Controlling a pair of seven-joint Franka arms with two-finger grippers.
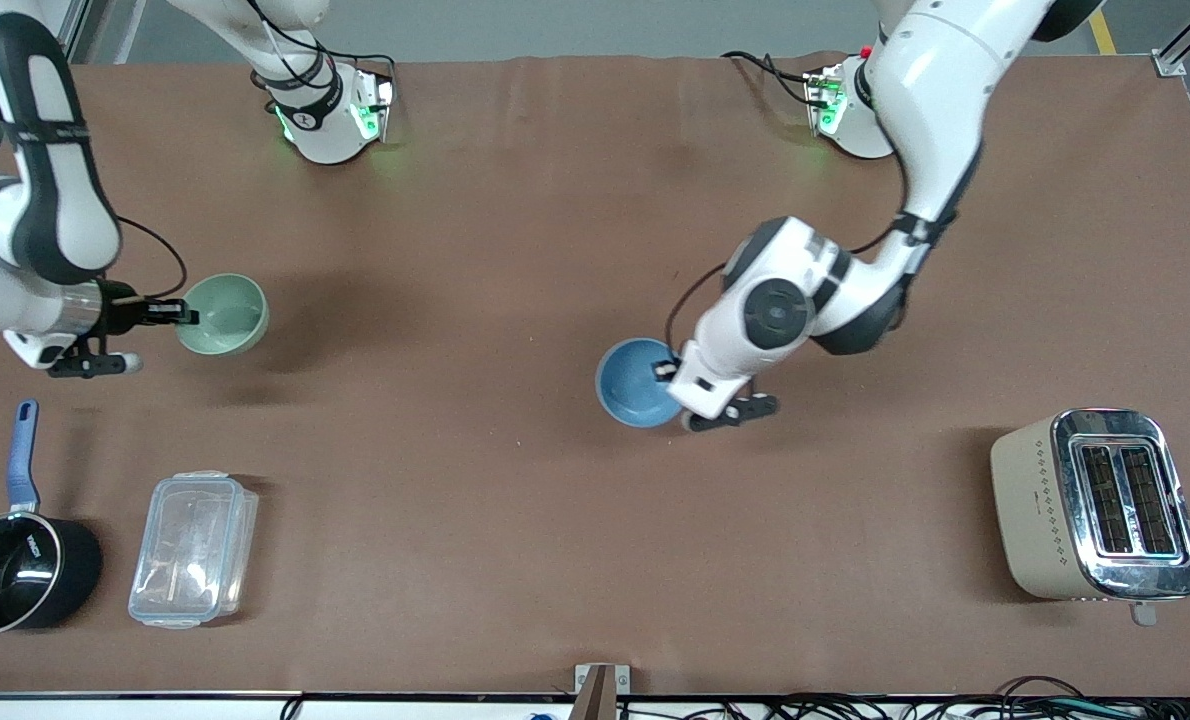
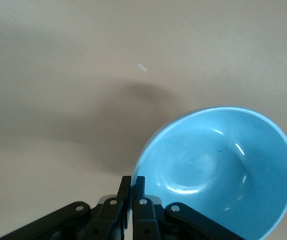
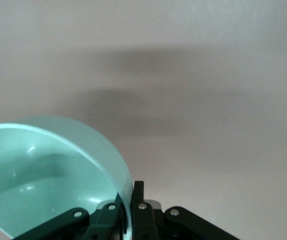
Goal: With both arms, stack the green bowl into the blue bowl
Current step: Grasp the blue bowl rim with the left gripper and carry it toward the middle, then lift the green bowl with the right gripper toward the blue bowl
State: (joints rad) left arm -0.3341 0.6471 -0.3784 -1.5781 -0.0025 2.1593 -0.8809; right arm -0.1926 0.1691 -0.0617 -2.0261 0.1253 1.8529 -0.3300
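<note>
Bowls are both pinched by the rim — left gripper (image 1: 671, 372) clamps the blue bowl (image 1: 635, 383) mid-table, well clear of the toaster (image 1: 1095, 505); right gripper (image 1: 183, 316) clamps the green bowl (image 1: 223, 314), airborne. Thin rim grips could slip — tilting either bowl.

Mint-green bowl (image 1: 225, 314), sky-blue bowl (image 1: 636, 381), beige-and-chrome toaster (image 1: 1095, 505), black saucepan (image 1: 15, 570) with blue handle, brown table (image 1: 515, 520).

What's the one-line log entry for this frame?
left tool shut on blue bowl rim, lifted | right tool shut on green bowl rim, lifted | bowls apart, not stacked
</note>
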